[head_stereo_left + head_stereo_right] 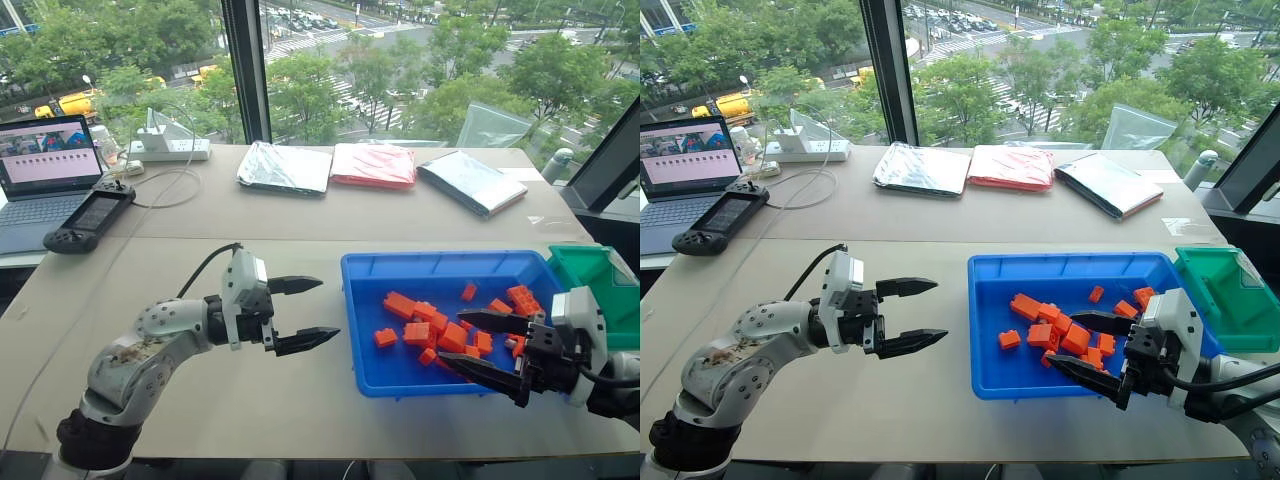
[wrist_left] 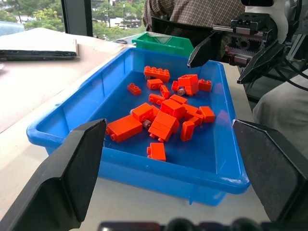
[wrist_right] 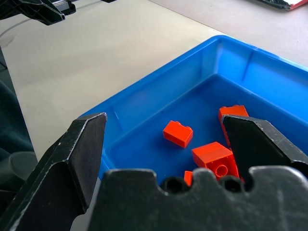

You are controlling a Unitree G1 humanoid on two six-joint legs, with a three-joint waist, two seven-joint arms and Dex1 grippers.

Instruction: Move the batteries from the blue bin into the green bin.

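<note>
The right gripper [image 1: 482, 345] is hovering over the blue bin's [image 1: 360, 300] near edge, jaws wide apart and empty, so it should be dropping onto one battery [image 1: 386, 337]. The left gripper [image 1: 305, 314] is waiting alongside, jaws apart. The green bin [image 1: 590, 270] is sitting beyond.

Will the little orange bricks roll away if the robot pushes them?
Probably not: the bricks are blocky with flat sides, so they should slide, not roll. They look like hard plastic, likely stiff and light. The blue bin has walls that should keep them in.
</note>
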